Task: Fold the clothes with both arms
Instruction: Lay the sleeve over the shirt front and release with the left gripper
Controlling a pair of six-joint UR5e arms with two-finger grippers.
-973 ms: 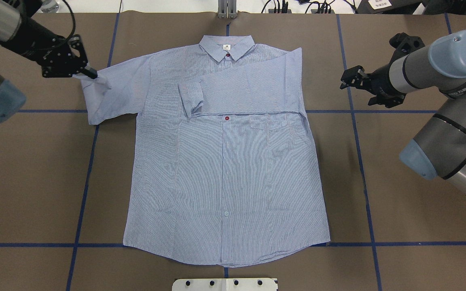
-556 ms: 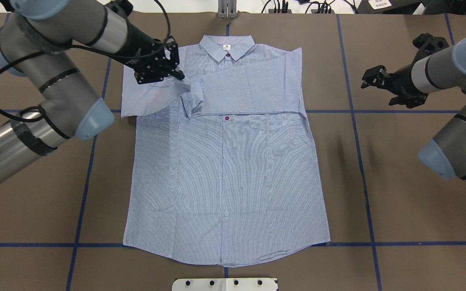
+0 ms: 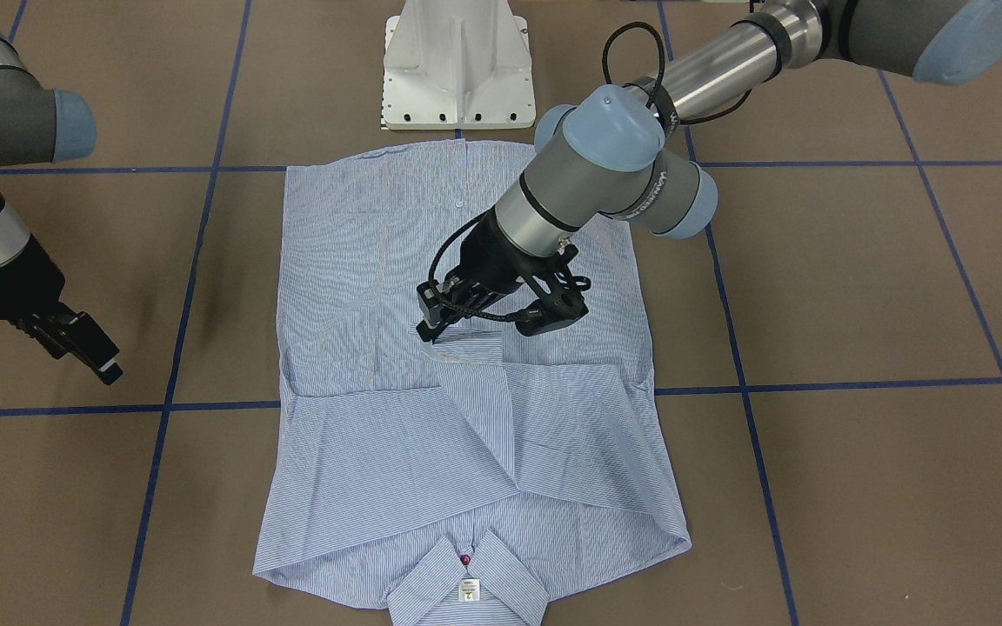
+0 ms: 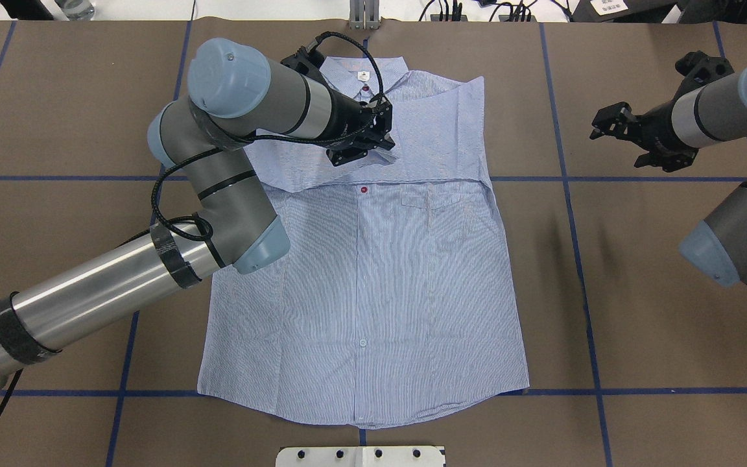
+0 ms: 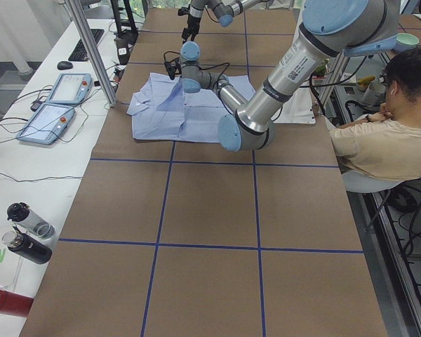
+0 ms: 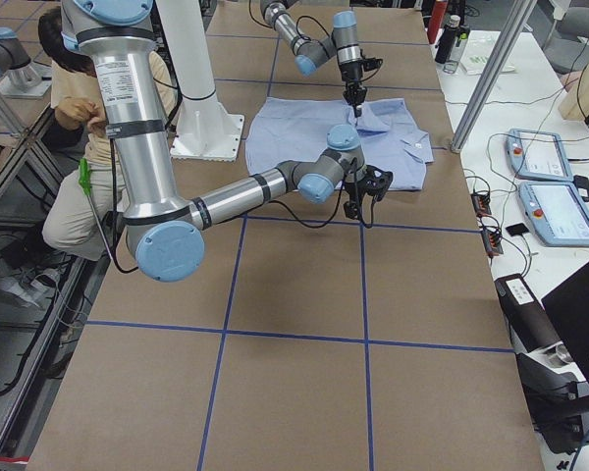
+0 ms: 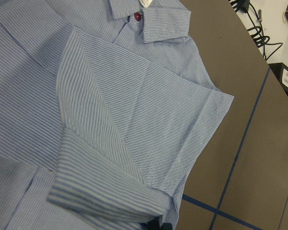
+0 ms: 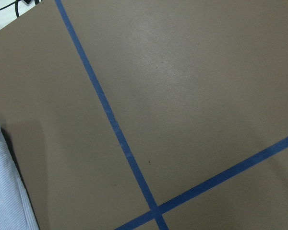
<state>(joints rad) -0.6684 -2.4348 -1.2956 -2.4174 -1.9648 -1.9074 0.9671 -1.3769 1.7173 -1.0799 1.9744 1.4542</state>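
Observation:
The striped shirt [image 4: 373, 292] lies flat and face up on the brown table, collar [image 4: 364, 74] at the far side. Its right sleeve [image 4: 438, 136] lies folded across the chest. My left gripper [image 4: 381, 146] is shut on the cuff of the left sleeve [image 4: 283, 162] and holds it just above the chest, over the other sleeve. It also shows in the front view [image 3: 433, 333]. The left wrist view shows the held cuff [image 7: 101, 191] close up. My right gripper [image 4: 600, 124] hovers open and empty over bare table to the right of the shirt.
The white pedestal base [image 3: 457, 61] stands at the near edge by the shirt's hem. Blue tape lines [image 4: 581, 259] grid the table. A seated person [image 5: 386, 133], teach pendants [image 5: 56, 105] and bottles [image 5: 28, 232] are beside the table.
My left gripper has carried the left sleeve from the table's left side rightward across the chest. My right gripper has drawn back a little to the right.

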